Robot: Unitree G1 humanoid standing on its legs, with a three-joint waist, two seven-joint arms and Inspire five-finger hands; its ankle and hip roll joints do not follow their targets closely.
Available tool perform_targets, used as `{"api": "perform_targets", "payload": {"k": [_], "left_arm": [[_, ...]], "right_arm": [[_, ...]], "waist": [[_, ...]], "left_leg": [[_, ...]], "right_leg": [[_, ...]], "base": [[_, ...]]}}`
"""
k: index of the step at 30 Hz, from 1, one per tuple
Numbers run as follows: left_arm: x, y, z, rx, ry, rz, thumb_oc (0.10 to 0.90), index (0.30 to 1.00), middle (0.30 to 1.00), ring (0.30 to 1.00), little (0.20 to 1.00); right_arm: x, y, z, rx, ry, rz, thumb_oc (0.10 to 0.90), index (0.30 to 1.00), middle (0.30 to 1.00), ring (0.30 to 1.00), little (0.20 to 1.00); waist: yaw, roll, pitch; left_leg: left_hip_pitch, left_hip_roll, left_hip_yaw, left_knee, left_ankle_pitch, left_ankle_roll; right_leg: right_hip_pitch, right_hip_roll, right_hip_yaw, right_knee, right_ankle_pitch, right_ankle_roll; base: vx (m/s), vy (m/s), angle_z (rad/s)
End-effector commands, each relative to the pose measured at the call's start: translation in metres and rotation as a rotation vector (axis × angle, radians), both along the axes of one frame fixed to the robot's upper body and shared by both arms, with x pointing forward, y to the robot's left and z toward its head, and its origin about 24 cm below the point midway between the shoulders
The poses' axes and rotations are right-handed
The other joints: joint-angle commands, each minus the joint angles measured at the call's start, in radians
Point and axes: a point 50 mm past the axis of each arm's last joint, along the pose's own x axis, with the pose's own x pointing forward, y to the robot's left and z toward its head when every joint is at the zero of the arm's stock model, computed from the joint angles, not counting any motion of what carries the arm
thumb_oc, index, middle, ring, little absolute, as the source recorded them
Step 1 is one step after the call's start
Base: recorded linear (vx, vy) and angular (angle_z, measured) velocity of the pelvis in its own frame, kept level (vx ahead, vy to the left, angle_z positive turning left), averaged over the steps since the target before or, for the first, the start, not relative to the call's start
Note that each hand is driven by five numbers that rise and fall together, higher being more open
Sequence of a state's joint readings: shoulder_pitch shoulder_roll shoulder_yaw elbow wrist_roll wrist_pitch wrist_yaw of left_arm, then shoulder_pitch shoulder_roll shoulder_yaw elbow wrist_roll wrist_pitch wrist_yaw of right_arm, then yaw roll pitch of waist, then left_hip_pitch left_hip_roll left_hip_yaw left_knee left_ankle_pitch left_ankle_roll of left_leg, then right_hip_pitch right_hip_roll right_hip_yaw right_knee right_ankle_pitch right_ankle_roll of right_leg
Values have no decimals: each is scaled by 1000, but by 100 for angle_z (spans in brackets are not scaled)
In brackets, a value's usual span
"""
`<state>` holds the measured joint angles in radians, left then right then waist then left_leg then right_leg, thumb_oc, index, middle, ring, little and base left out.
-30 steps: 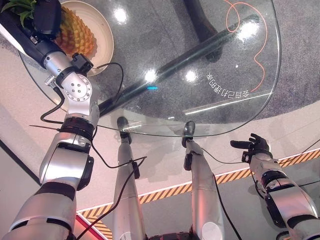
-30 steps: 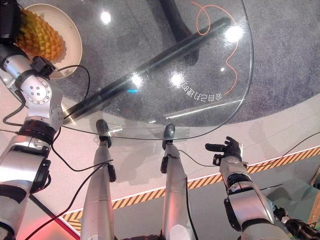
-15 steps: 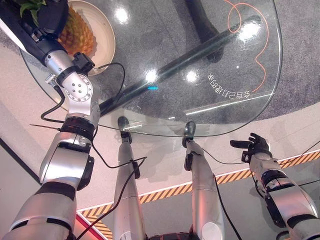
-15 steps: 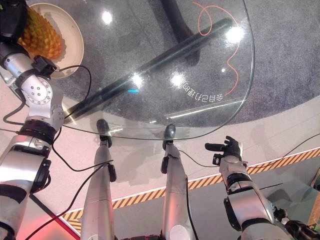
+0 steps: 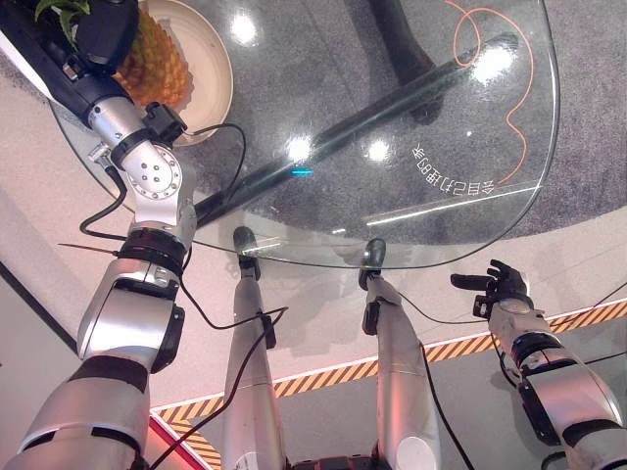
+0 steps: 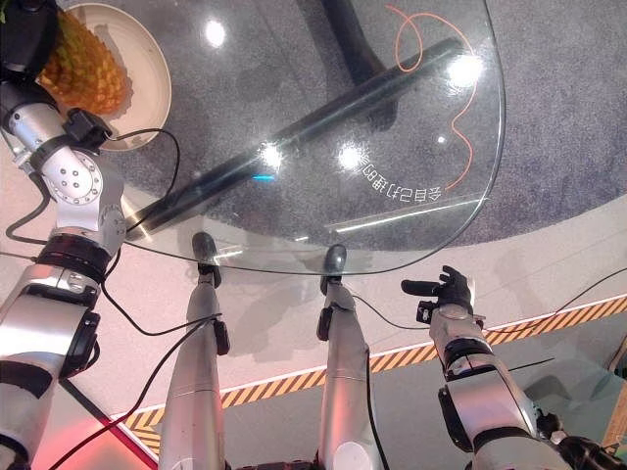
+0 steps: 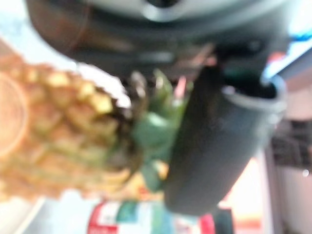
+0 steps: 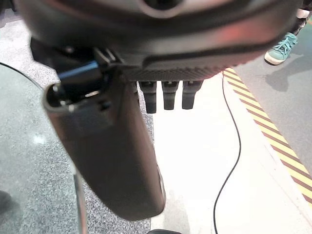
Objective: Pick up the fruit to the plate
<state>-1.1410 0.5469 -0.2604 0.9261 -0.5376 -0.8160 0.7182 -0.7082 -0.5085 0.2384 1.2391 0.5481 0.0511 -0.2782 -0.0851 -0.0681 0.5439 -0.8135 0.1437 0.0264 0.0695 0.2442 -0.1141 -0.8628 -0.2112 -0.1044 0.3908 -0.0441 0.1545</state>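
In the left eye view I see the pineapple (image 5: 152, 64) on the plate (image 5: 211, 73) at the upper left, my left hand (image 5: 103, 29) on its leafy end. White mirrored lettering (image 5: 453, 176) on the glass table (image 5: 392, 117) is unreadable. My right hand (image 5: 495, 286) hangs lower right, fingers relaxed apart. The left wrist view shows my thumb beside the crown; whether the fingers clamp it I cannot tell.

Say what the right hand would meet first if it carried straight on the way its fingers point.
Probably the glass table's near edge: the right hand, open and idle, hangs beside it. Depth is unclear; it may pass just clear.
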Motion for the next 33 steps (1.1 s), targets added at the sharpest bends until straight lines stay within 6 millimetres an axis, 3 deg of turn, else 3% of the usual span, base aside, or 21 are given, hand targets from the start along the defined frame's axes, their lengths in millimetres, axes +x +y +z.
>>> {"api": "perform_targets", "payload": {"k": [1, 33], "left_arm": [[-21, 1, 46, 45, -247, -5, 800, 900, 900, 900, 900], [-23, -1, 16, 136, -204, -23, 800, 900, 900, 900, 900]], "right_arm": [[-17, -25, -5, -82, 65, -85, 800, 900, 900, 900, 900], [-21, -26, -8, -62, 53, -113, 800, 900, 900, 900, 900]], "waist": [[20, -34, -24], [49, -20, -24]], "left_leg": [[-24, 29, -38, 164, -174, -25], [-24, 19, -52, 177, -187, -18]], "right_leg": [[45, 1, 5, -154, 138, 18], [50, -13, -10, -151, 139, 23]], "base": [[0, 0, 0], [0, 0, 0]]}}
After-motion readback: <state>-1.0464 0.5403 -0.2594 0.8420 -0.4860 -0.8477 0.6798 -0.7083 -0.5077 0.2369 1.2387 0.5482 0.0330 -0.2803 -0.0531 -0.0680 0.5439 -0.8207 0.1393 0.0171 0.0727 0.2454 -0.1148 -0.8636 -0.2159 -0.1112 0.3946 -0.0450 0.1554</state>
